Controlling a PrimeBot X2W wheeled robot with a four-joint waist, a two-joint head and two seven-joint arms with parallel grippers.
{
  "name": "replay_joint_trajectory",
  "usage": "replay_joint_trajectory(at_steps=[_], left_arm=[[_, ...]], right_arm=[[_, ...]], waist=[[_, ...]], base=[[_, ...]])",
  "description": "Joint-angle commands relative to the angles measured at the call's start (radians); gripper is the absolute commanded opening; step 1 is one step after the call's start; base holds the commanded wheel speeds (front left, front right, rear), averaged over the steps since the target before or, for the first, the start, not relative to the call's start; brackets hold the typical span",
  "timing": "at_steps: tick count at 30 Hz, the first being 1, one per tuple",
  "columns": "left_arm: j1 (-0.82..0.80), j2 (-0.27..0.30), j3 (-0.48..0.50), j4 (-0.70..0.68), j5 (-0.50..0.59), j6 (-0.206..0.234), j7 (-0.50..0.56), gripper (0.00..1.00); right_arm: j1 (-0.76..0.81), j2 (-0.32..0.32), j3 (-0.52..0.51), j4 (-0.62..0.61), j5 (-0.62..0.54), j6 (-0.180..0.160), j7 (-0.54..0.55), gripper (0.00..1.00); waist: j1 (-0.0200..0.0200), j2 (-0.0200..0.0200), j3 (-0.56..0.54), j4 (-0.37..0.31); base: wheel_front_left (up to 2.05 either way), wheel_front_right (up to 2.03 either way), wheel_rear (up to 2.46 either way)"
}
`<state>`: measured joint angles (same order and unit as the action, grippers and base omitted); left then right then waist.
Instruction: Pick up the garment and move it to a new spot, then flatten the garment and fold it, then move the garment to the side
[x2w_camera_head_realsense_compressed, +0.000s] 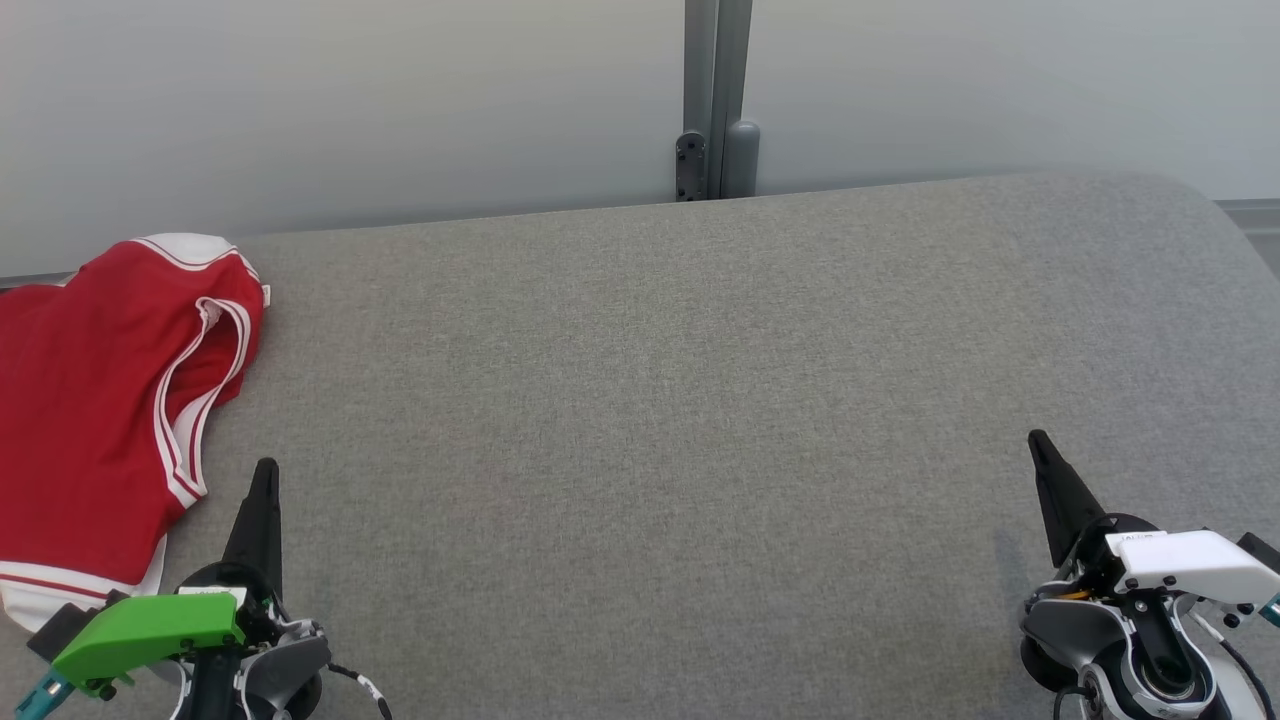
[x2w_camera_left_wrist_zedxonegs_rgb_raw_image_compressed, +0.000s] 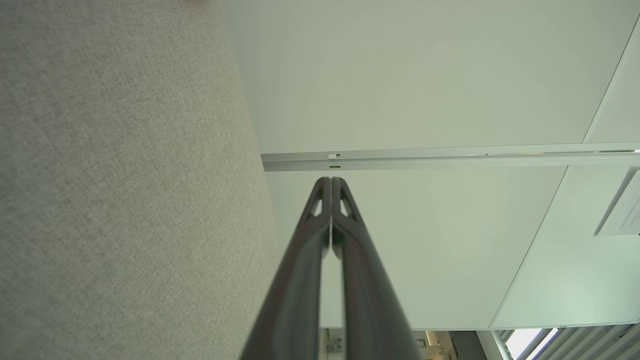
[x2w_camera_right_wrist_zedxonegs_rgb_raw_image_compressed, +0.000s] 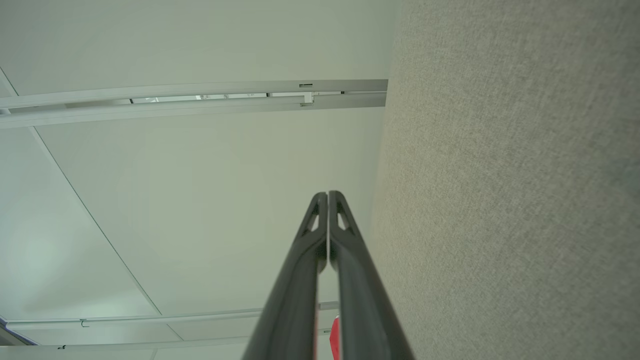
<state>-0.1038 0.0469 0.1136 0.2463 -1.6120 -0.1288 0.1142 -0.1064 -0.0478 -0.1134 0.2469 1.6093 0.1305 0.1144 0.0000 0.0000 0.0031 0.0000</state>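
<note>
red white-trimmed jersey garment (x2w_camera_head_realsense_compressed: 90, 400) at left edge of grey fabric bench (x2w_camera_head_realsense_compressed: 650, 400) | left pincer (x2w_camera_head_realsense_compressed: 264, 478) and right pincer (x2w_camera_head_realsense_compressed: 1042, 450) closed, empty | progress: unstarted or finished, cannot tell

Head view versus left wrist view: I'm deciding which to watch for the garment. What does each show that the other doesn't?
Head view adds the red garment, lying at the left of the surface, and the right gripper, shut. Left wrist view adds a paper notice at its right edge. Both share the grey fabric surface, the metal post and the left gripper, shut and empty.
</note>
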Motion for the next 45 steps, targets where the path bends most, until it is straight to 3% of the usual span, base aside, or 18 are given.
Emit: replay_joint_trajectory(at_steps=[1,10,11,20,26,45], left_arm=[[-0.012,0.006,0.002,-0.002,-0.002,-0.005,0.003,0.00],[-0.012,0.006,0.002,-0.002,-0.002,-0.005,0.003,0.00],[0.001,-0.001,0.000,0.003,0.000,0.000,-0.001,1.00],[0.026,-0.003,-0.025,0.020,0.009,0.001,-0.034,1.00],[0.027,0.002,-0.037,0.024,0.073,0.004,-0.063,1.00],[0.046,0.002,-0.055,-0.035,0.536,0.049,-0.143,1.00]], right_arm=[[-0.006,-0.005,-0.001,-0.004,0.007,0.000,0.003,0.00],[-0.006,-0.005,-0.001,-0.004,0.007,0.000,0.003,0.00],[0.001,0.001,0.000,0.003,-0.001,0.000,0.000,1.00],[0.029,0.005,0.019,0.011,-0.028,0.000,-0.034,1.00],[0.033,-0.003,0.026,-0.007,-0.149,0.000,-0.063,1.00],[0.042,-0.024,0.062,-0.097,-0.669,0.000,-0.143,1.00]], waist=[[0.0000,0.0000,0.000,0.000],[0.0000,0.0000,0.000,0.000],[0.0000,0.0000,0.000,0.000],[0.0000,0.0000,0.001,0.000],[0.0000,0.0000,0.002,0.000],[0.0000,0.0000,0.003,-0.001]], base=[[0.00,0.00,0.00],[0.00,0.00,0.00],[0.00,0.00,0.00],[0.00,0.00,0.00],[0.00,0.00,0.00],[0.00,0.00,0.00]])
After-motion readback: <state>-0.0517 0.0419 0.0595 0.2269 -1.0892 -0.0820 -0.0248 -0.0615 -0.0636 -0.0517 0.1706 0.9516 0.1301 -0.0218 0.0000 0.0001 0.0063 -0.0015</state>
